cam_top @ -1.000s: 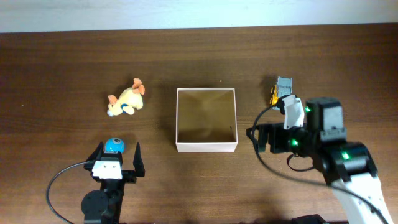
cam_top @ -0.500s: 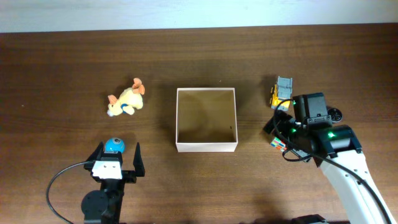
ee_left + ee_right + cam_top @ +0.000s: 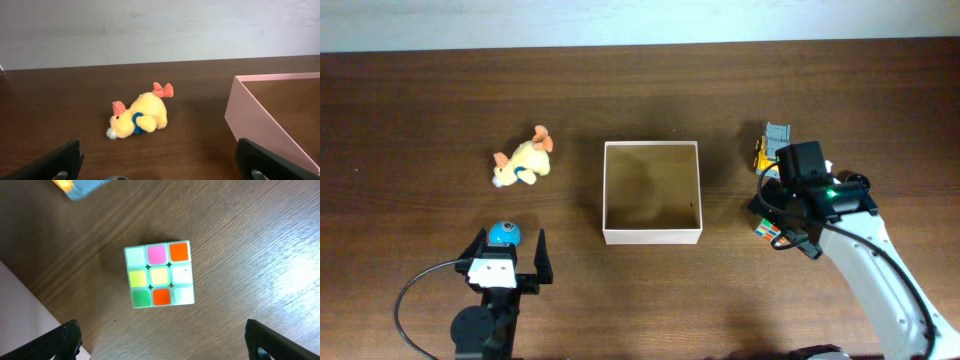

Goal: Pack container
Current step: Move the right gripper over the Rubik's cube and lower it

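Swung round to face downward, the right gripper hangs wide open and empty above the colour cube, just right of the container on the bench, a toy truck near, while the left gripper, equally open, holds nothing in front of 1 blue ball.

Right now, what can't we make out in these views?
Puzzle cube: overhead, mostly under the right arm; right wrist shows one face only.
Yellow-grey toy: overhead, partly under that arm; right wrist, blurred, cut by top edge.
Blue round toy: overhead, too small; left wrist, a sliver at bottom edge.
Container: left wrist, cut by right edge.
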Controlling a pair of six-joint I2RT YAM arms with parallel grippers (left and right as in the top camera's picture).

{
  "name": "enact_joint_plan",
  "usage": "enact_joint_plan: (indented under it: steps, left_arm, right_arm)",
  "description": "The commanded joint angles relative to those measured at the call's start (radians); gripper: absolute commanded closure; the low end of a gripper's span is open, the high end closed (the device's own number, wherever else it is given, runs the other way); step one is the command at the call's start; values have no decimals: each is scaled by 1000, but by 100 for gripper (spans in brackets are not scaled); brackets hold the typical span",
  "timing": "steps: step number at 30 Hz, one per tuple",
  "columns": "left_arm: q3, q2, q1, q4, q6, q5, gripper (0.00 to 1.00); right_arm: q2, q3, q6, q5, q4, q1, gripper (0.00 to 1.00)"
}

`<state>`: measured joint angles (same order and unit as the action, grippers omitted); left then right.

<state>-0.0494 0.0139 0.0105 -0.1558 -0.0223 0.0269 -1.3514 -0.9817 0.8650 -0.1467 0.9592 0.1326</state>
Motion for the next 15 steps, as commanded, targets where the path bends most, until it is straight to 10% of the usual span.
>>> enact_joint_plan:
  steps: [1, 15]
  left_arm:
    - [7, -9, -5, 3, -16, 4, 1]
    - [7, -9, -5, 3, -16, 4, 1]
  right_arm:
    - [-51, -10, -16, 75, -19, 0, 1]
    - [-77, -10, -366, 424, -35, -376, 1]
